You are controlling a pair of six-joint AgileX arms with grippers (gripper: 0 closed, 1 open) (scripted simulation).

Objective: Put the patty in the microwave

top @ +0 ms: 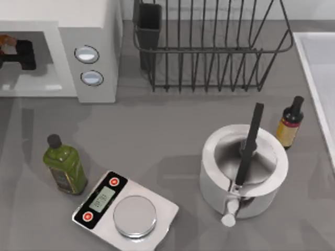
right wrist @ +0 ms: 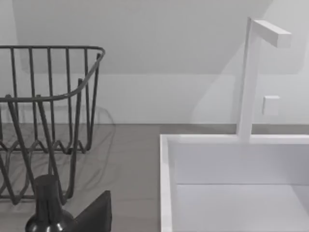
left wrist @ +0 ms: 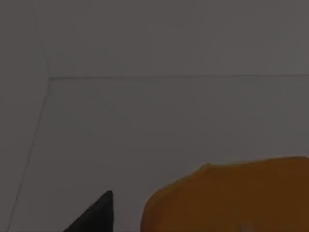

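Observation:
The white microwave stands at the table's back left, its front cavity open. My left gripper reaches deep into that cavity. The orange-tan patty shows just past its tip. In the left wrist view the patty lies low against the grey cavity floor, with a gap between it and the one black fingertip that shows, so the gripper looks open. My right arm is parked near the sink, where one black fingertip sits wide of centre with nothing held.
An olive-green bottle and a white scale stand at the front left. A white pot holding a black utensil and a small dark-capped bottle are at the right. A wire rack stands at the back, a white sink at the right edge.

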